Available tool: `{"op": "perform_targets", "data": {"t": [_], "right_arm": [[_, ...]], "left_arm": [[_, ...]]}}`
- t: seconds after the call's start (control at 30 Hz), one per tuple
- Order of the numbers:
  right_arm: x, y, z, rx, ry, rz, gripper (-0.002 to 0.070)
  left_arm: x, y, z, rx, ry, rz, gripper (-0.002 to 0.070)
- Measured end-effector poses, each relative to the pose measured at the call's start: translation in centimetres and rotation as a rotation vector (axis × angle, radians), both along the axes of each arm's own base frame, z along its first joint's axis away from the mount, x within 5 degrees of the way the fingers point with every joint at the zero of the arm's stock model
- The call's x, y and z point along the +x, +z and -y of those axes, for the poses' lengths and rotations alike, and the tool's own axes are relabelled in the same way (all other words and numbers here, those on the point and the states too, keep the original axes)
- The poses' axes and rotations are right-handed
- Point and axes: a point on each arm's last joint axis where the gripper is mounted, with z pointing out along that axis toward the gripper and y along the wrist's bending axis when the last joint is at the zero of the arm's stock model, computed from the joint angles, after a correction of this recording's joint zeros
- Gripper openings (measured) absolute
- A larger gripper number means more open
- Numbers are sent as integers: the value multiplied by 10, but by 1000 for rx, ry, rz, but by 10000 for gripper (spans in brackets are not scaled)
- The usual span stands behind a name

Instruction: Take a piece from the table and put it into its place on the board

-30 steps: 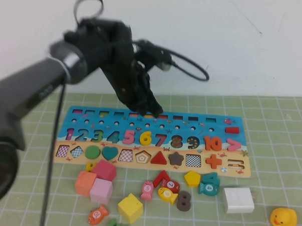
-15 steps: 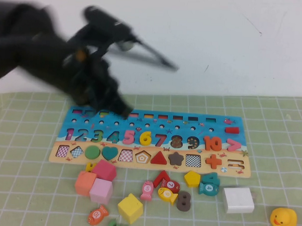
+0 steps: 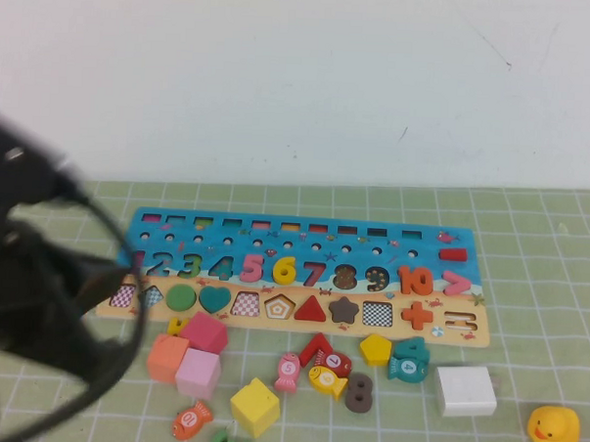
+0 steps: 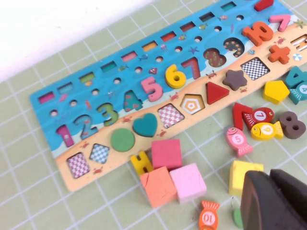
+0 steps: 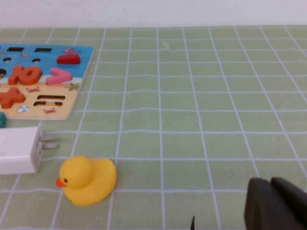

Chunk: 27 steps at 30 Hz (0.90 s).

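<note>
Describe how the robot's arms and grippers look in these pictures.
The left arm is black and bulky, blurred at the high view's left edge, with thin black cables looping round it. The left gripper shows in its wrist view as matte black, blocky jaws with rounded edges, pressed together. The right gripper looks the same: black, rounded, unmarked, low over the green table. No markings are legible.

1. A plain white wall (image 3: 380, 78) is standing behind the counter (image 3: 548, 252), filling the upper half of the high view.
2. Faint scuffs and thin dark marks are showing on the wall, toward its right side.
3. The wall is meeting the counter along a straight horizontal edge.
4. A pale green covering with a grid of thin white lines is stretching over the whole counter.
5. Soft, even light is falling on the scene, casting only weak shadows.
</note>
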Motion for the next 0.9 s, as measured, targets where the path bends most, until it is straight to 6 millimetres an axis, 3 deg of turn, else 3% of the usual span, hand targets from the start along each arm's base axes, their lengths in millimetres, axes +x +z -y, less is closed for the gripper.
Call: {"op": "perform_targets", "data": {"t": [0.33, 0.57, 0.9], "right_arm": [[0, 0, 0, 0, 0, 0, -1], [0, 0, 0, 0, 0, 0, -1], [0, 0, 0, 0, 0, 0, -1]], "left_arm": [[-80, 9, -35, -43, -4, 102, -1], [-135, -10, -54, 21, -54, -94, -1], [-154, -17, -64, 50, -58, -118, -1]]}}
